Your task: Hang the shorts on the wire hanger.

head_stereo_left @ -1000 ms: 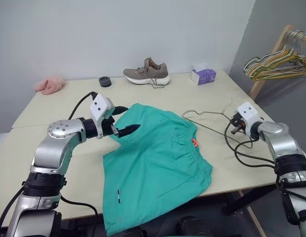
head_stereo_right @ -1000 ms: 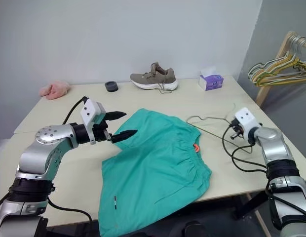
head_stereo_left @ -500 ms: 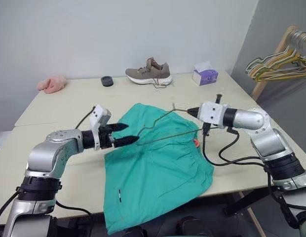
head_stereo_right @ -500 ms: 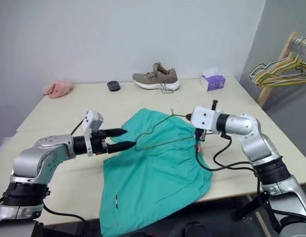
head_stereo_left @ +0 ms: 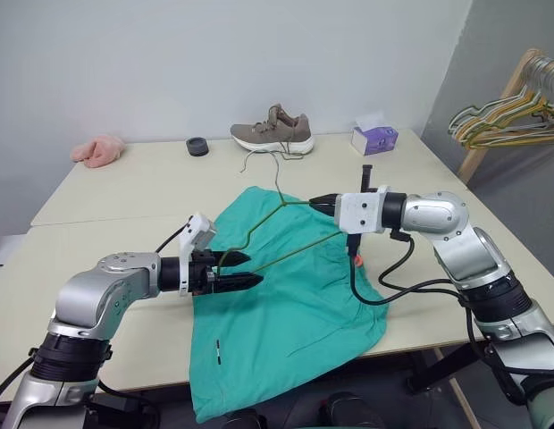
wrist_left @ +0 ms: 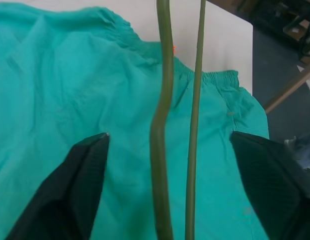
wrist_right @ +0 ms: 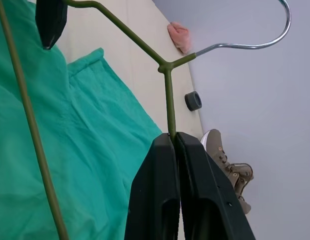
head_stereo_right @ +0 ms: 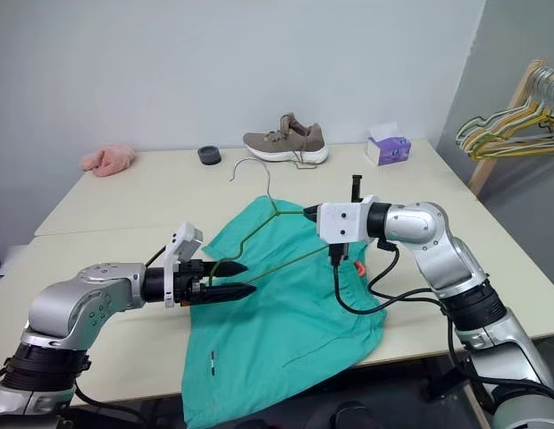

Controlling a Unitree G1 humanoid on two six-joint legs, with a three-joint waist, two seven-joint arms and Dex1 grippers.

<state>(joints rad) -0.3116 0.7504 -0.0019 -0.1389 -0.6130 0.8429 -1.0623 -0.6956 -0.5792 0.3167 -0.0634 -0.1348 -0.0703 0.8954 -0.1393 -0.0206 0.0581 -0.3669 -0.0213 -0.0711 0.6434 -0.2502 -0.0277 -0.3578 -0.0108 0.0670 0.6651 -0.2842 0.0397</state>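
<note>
Above the shorts (head_stereo_left: pixel 286 295) on the tabletop (head_stereo_left: pixel 125 192), right gripper (head_stereo_left: pixel 318 202) jaws pinch the wire hanger (head_stereo_left: pixel 277 228); left gripper (head_stereo_left: pixel 244 270) jaws gape around its far end

The hanger (head_stereo_left: pixel 281 234) hangs in the air above the shorts (head_stereo_left: pixel 286 304), spanning the gap between the right gripper (head_stereo_left: pixel 311 202) and left gripper (head_stereo_left: pixel 243 271), so it bars any pass straight across the cloth there. Its two wires run between the left fingers (wrist_left: pixel 80 185). Bare table (head_stereo_left: pixel 125 192) lies open left of the shorts. Shoe (head_stereo_left: pixel 272 130), black ring (head_stereo_left: pixel 197 146), pink cloth (head_stereo_left: pixel 96 149) and tissue box (head_stereo_left: pixel 374 137) line the far edge, well apart.
</note>
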